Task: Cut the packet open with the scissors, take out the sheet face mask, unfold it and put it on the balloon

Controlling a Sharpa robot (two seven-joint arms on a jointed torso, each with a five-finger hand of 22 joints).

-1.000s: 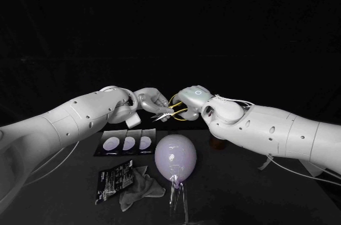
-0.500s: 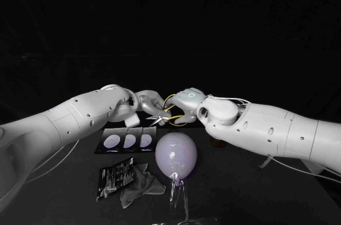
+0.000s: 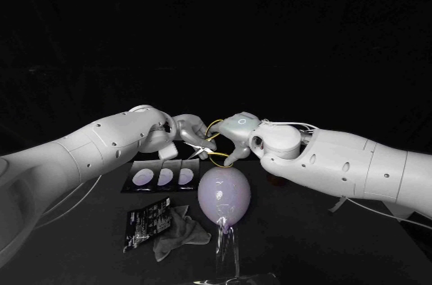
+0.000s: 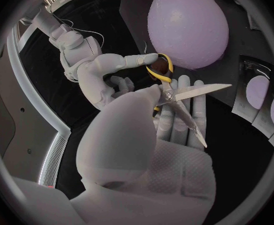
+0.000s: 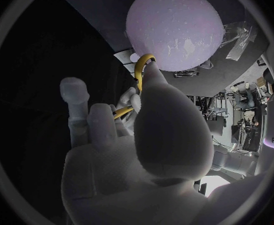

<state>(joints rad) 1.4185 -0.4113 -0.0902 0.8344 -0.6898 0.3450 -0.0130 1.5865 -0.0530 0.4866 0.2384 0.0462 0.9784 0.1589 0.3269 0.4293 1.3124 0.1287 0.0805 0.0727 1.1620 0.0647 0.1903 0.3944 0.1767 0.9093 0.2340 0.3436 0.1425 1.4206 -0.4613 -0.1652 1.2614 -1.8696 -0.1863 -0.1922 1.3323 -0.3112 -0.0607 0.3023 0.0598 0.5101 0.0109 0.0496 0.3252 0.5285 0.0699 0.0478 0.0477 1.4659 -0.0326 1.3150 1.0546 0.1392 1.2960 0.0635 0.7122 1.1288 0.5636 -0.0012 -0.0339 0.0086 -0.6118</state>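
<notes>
Both hands meet above the far side of the table (image 3: 306, 235), with the scissors (image 3: 207, 149) between them, just above the top of the balloon (image 3: 223, 194) and not touching it. The scissors are small, with yellow loop handles and short silver blades; the left wrist view shows the blades parted in a wide V, tips pointing away from the right hand. The left hand (image 3: 187, 131) pinches them near the pivot, thumb pressing them flat against its straight, close-set fingers. The right hand (image 3: 236, 134) is on the handle end, one fingertip hooked through a yellow loop; the right wrist view shows a second bit of yellow between its other fingers, which stand upright and slightly apart. The balloon is pale lilac and egg-shaped, lying at mid-table, narrow end towards the robot, with clear tape at that end. A black packet (image 3: 147, 222) lies flat on the table on the robot's left of the balloon, with a crumpled grey cloth (image 3: 180, 237) touching its edge. Cannot tell whether the packet is cut. Behind it, three dark sachets (image 3: 164, 176) with pale ovals lie side by side in a row.
</notes>
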